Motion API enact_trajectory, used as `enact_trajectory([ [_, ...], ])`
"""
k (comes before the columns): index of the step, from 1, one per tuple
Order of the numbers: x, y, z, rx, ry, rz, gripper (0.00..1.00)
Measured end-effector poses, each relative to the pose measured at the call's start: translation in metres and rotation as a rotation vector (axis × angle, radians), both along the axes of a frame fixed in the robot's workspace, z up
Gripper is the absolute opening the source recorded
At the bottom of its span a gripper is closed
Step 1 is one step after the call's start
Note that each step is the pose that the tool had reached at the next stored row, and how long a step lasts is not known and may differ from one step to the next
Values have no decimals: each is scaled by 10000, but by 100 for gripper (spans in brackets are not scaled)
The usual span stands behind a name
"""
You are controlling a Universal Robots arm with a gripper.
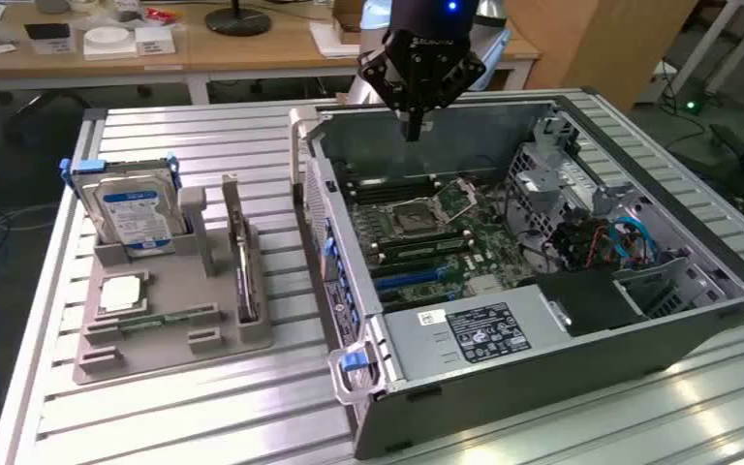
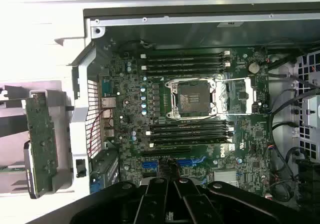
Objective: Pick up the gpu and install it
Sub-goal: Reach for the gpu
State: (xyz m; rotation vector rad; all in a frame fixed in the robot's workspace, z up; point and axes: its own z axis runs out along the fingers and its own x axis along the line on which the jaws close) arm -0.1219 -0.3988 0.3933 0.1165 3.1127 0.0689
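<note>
Black gripper (image 1: 414,129) over open pc case (image 1: 566,373) (jaws pressed together); gpu (image 1: 243,266) upright in grey holder (image 1: 171,341) on tbl (image 1: 152,136)

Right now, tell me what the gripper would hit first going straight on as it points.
Below the gripper, likely the motherboard in the open case, near its blue slots; depth is unclear.

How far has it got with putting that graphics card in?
Nothing looks done yet: the gpu still stands in the grey holder outside the computer case. The gripper hangs shut and empty over the case. Picking up and installing both remain.
</note>
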Motion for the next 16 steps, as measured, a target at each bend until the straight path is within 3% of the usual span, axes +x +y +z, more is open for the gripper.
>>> enact_trajectory([
  [16,-79,-1,0,0,-1,0,10],
])
